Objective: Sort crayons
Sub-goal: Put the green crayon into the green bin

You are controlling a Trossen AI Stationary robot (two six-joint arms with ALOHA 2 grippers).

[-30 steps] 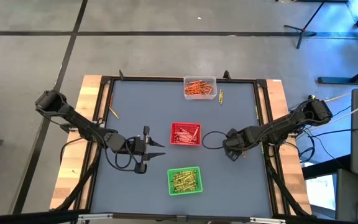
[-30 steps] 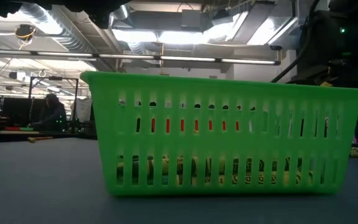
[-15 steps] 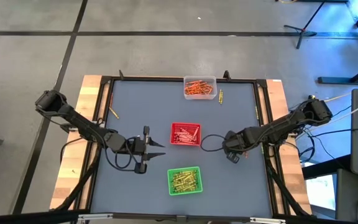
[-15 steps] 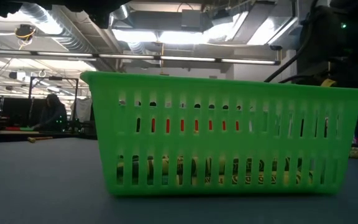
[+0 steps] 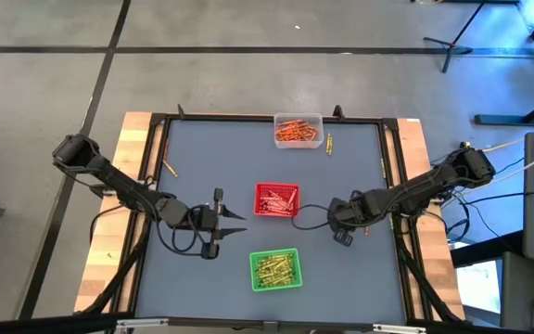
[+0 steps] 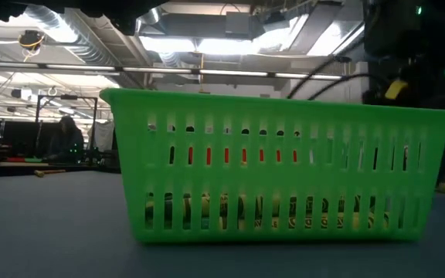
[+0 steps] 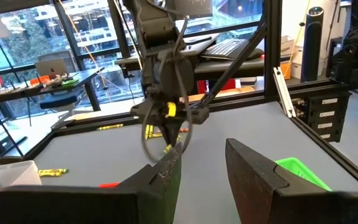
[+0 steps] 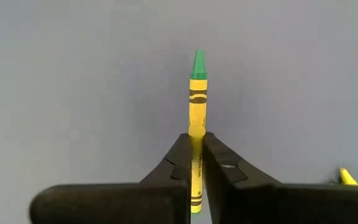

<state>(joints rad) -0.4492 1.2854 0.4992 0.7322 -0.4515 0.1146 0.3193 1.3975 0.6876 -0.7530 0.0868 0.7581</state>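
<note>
1. Crayons are spread over several places on the grey table (image 5: 211, 167): orange ones fill the clear tray (image 5: 298, 130) at the far edge, red ones lie in the red tray (image 5: 276, 199) at the centre, and yellow-green ones lie in the green tray (image 5: 274, 269) at the near edge.
2. Loose crayons: two lie side by side just beside the clear tray on its right (image 5: 330, 143), one lies near the left frame rail (image 5: 169, 171), and one lies by the right frame rail (image 5: 383, 167).
3. Right gripper (image 5: 339, 225) is over the table between the red tray and the right rail, level with the red tray's near edge.
4. In the right wrist view its two fingers (image 8: 180, 163) are pressed together on a yellow-green crayon (image 8: 197, 93), which stands out past the fingertips with its green tip pointing away from the wrist.
5. Left gripper (image 5: 228, 223) is over the table to the left of the red tray, apart from it. Its fingers (image 7: 253, 171) stand apart with an empty gap between them; nothing is held.
6. In the left wrist view the right arm (image 7: 160, 74) is seen across the table with the yellow crayon in its pincer, pointing down.
7. In the low view the green tray (image 6: 276, 174) fills the foreground; yellow-green sticks show through its lower slots.
</note>
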